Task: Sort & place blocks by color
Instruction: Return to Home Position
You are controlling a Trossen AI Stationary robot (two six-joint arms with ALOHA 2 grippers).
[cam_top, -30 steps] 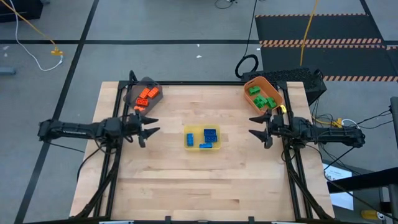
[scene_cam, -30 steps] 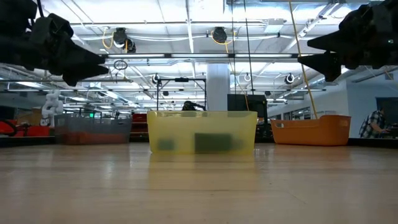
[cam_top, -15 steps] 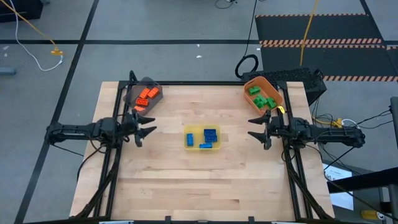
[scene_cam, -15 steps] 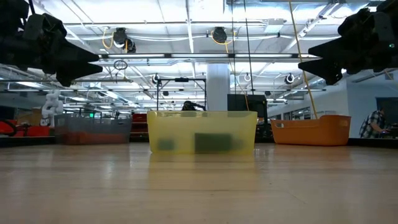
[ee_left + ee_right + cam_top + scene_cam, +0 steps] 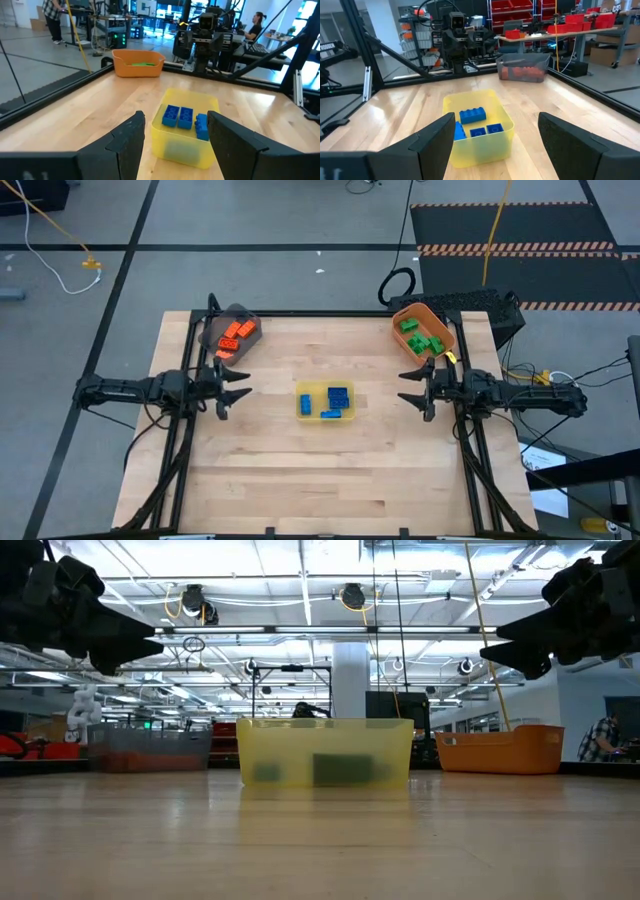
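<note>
1. Roughly midway across the wooden table (image 5: 320, 480) sits the yellow bin (image 5: 299, 402), with the blue blocks (image 5: 338, 395) lying inside it
2. Level with that bin, the left gripper (image 5: 235, 393) hangs in the air above the table's left edge, its jaws spread wide, gripping nothing and pointing toward the bin
3. Opposite it, the right gripper (image 5: 412, 395) hovers above the right edge, likewise spread apart and empty, facing the bin from the other side; both are well apart from it
4. Farther back, at the far left corner, the grey bin (image 5: 240, 311) holds the orange blocks (image 5: 235, 332)
5. At the far right corner, the orange bin (image 5: 425, 306) holds the green blocks (image 5: 420, 338)
6. Beyond the table, a person (image 5: 606, 740) shows at the room's right side
</note>
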